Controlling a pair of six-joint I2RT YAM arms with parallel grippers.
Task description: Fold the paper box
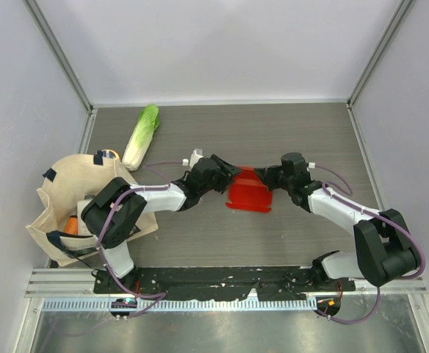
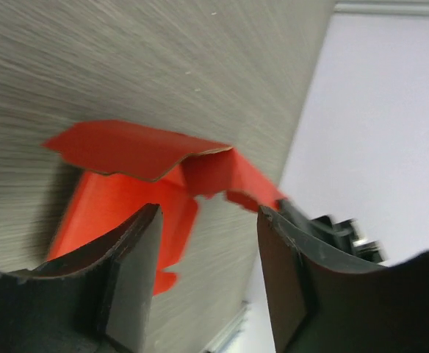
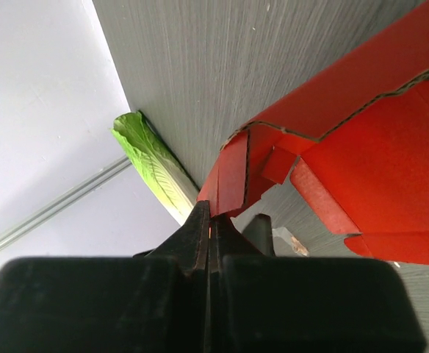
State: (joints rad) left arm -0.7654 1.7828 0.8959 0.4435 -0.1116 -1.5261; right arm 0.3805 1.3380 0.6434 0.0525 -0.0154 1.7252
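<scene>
The red box (image 1: 249, 193) lies in the middle of the table (image 1: 310, 132), partly folded, with the two arms meeting over its far edge. In the top view, the left gripper (image 1: 233, 177) is at the box's far left corner and the right gripper (image 1: 263, 175) at its far right corner, but this view is too small to tell how the jaws stand. The wrist views show that. In the left wrist view the left gripper (image 2: 208, 219) has its jaws spread, with bare table (image 2: 163, 59) showing in the gap; the box (image 2: 134, 151) is just beyond the fingertips, one flap raised and its brown cut edge showing (whether a finger touches the card I cannot tell). In the right wrist view the right gripper (image 3: 209, 218) has its jaws pressed together on a thin corner of a box (image 3: 361, 162) flap, and that flap stands up from the table (image 3: 200, 59). This view also shows the creases and a small tab inside the fold, which the top view does not show. The cabbage (image 3: 152, 158) is beyond the box here. The top view shows the cabbage (image 1: 141, 136) well to the far left of the box, and a beige bag (image 1: 60, 198) further left at the table's edge, with something orange (image 1: 71, 224) inside it.
</scene>
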